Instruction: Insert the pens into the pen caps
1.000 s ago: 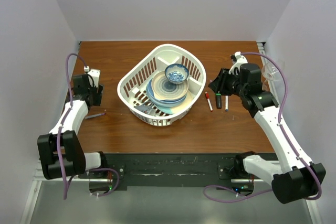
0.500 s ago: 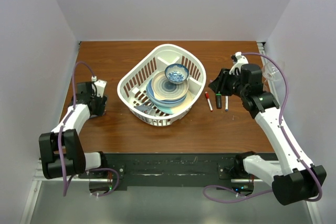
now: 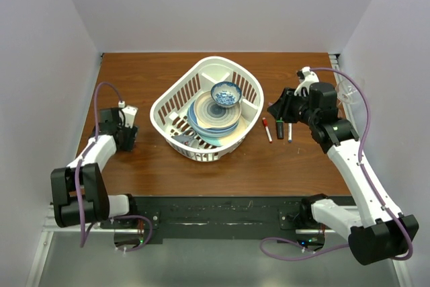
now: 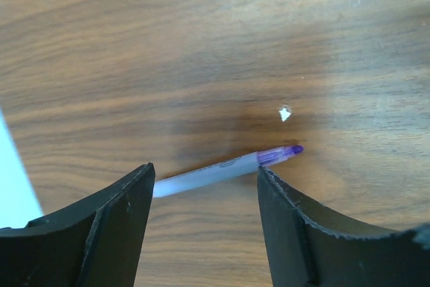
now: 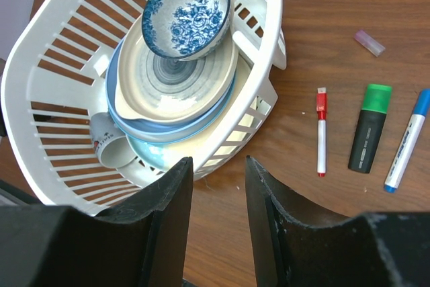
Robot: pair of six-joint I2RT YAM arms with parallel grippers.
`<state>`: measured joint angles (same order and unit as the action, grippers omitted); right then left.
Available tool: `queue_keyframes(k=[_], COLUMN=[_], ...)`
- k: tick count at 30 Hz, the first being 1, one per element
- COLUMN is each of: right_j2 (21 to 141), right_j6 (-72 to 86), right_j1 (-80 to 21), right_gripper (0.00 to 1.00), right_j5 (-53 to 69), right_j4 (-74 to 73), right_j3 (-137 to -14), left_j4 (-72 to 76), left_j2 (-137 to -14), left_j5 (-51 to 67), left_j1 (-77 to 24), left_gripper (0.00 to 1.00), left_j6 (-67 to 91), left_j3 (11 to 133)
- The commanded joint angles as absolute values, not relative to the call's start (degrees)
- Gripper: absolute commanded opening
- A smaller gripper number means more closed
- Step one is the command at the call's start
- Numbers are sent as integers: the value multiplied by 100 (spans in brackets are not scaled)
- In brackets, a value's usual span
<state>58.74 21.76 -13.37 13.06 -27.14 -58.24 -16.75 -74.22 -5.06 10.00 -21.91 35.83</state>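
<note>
Purple-tipped pen (image 4: 222,169) lies flat on the table (image 4: 201,45) at the left side, white barrel, tip bare, so I read this one as uncapped. Left gripper (image 4: 205,193) hangs right over it, jaws parted and the barrel running lengthwise from one to the other beneath them, nothing in them and no contact that I can see. Step in hand, as I judge it: picking this pen up. Next move calls for a squeeze across the barrel, not on the tip, then a lift clear of the wood. Its likely mate, a small pale purple cap (image 5: 370,42), lies loose on the far right of the table, well apart from the pen, just beyond the three other pens. Those three lie side by side right of the basket (image 5: 272,11): red pen (image 5: 321,146), green-ended black marker (image 5: 368,139), blue pen (image 5: 405,144). They look capped to me, though I can't be sure at this size. Right gripper (image 5: 217,173) hovers just right of the basket, jaws partly open, empty; I'd expect it to fetch the cap. Basket holds no pens or caps that I can see, only dishes: a blue-patterned bowl (image 5: 187,11) sits on a stack of plates (image 5: 181,78), and a mug (image 5: 107,147) lies on its side beside the stack.
</note>
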Motion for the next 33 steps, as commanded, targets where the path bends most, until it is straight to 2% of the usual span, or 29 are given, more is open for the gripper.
queue_keyframes(k=[1, 13, 16, 17, 21, 22, 27, 28, 33], right_j2=[5774, 5818, 5827, 5845, 5810, 5792, 5722, 5713, 5625], right_j6=[2022, 1995, 1995, 2013, 1995, 1960, 1951, 1951, 1986], right_j1=[-1309, -1301, -1301, -1309, -1301, -1309, -1309, -1301, -1309], right_gripper=[41, 41, 41, 41, 41, 41, 41, 41, 41], right_j5=[1231, 1204, 1195, 1195, 1134, 1073, 1028, 1037, 1020], right_j4=[-2716, -2707, -2698, -2698, -2751, -2760, -2803, -2830, -2734], right_j3=[-5985, -5985, -6020, -6038, -6091, -6056, -6020, -6081, -6082], left_j4=[-1721, -1503, -1608, -1635, -1714, -1714, -1793, -1810, -1819], left_j2=[-7847, -8068, -8218, -8226, -8288, -8288, -8411, -8420, -8411], left_j5=[-195, -246, -150, -106, -35, -44, -97, -71, 115], left_j1=[1020, 1028, 1028, 1037, 1037, 1037, 1046, 1055, 1063], left_gripper=[66, 63, 53, 45, 29, 22, 10, 2, 0], left_j6=[-2224, -2136, -2083, -2066, -2048, -2039, -1951, -1942, -1872], left_j3=[3902, 3858, 3946, 3946, 3946, 3946, 4016, 4043, 4175])
